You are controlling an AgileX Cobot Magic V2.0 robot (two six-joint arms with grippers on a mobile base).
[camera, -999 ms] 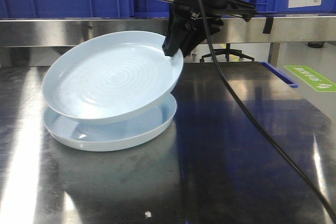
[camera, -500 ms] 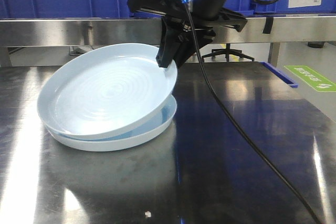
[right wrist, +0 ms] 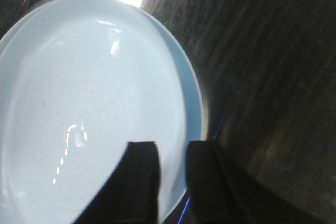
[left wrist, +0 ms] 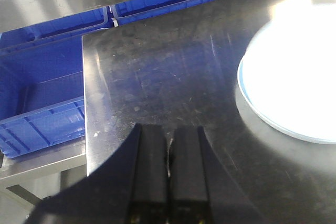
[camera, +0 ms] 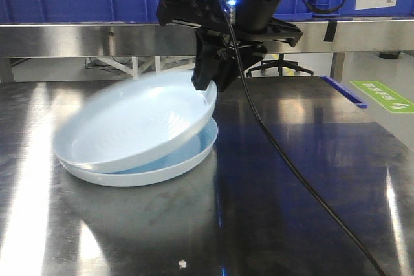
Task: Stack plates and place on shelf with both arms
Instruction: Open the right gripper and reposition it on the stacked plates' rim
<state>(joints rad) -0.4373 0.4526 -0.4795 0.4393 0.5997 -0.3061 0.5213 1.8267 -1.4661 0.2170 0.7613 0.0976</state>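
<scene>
Exterior front-facing view showed the right claw (camera: 207,84) releasing the far rim of the upper plate (camera: 132,127), which leaned tilted onto the lower plate (camera: 155,176) on the desk (camera: 304,185). Nearby, the left claw (left wrist: 168,171) hung pressed together, empty. Stacking looked nearly finished. Next, the raised rim would probably drop flat, then the right claw move clear.

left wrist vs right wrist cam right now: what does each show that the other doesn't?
Left wrist only: the left gripper, shut on nothing, the steel table corner and blue bins beyond it. Right wrist only: the right gripper straddling the upper plate rim, with the lower plate a bluer crescent beside it. Both: the table and the plates, blown out white in the left wrist.
</scene>
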